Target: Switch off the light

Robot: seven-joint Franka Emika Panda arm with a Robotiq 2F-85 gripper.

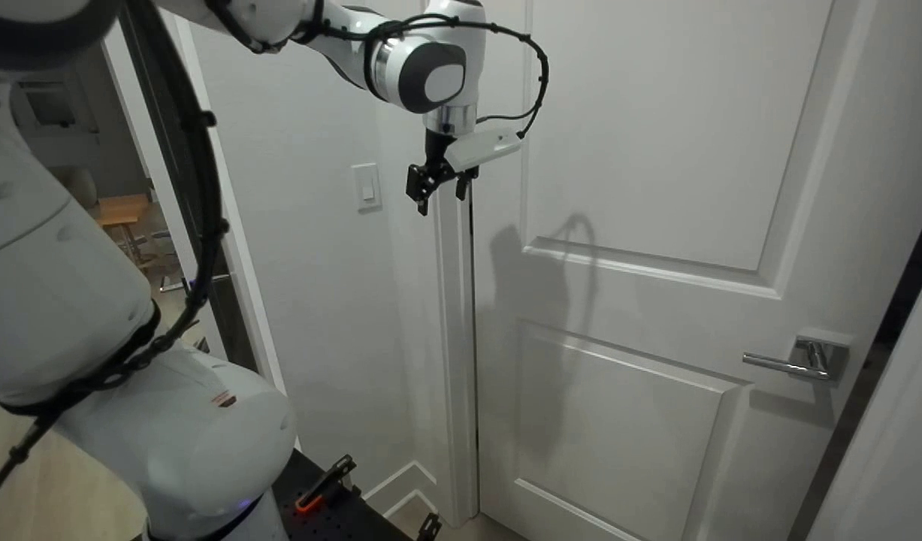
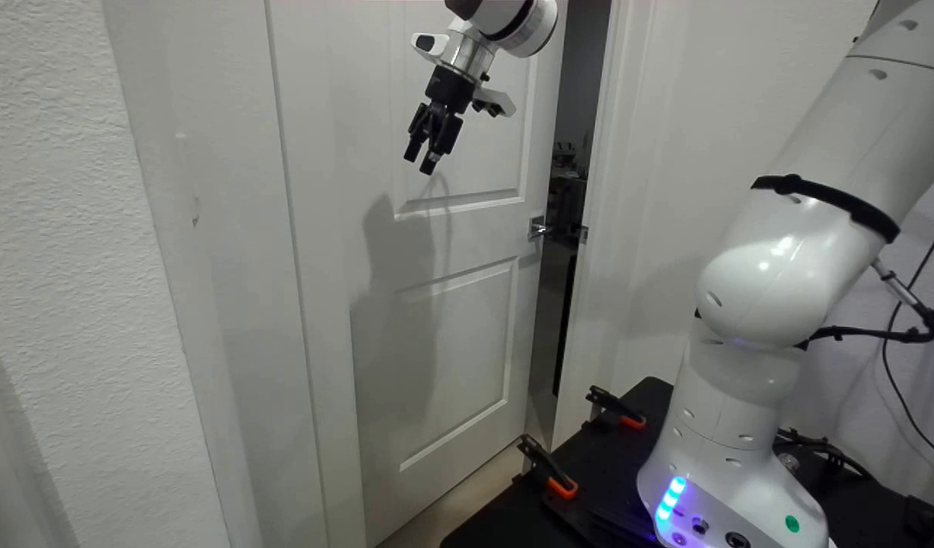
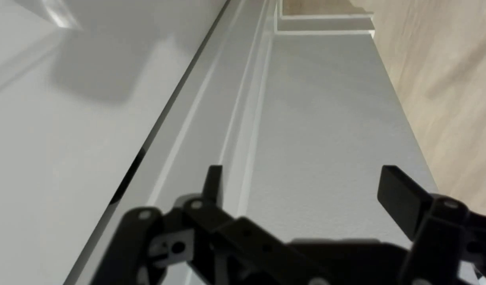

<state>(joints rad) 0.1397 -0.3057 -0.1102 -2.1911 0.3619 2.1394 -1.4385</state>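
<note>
While the light switch (image 1: 367, 186), a small white plate, sits on the wall (image 1: 303, 188) near the door frame (image 1: 457, 338), the gripper (image 1: 442, 203) hangs in the air apart from it, with its two fingers (image 3: 403, 198) pointing down and spread wide. In an exterior view, the switch shows to the left of the gripper, and the shiny silver door handle (image 1: 787, 367) is well away from both, on the white door (image 1: 641, 150). A big gray shadow (image 1: 532, 278) falls on that door.
</note>
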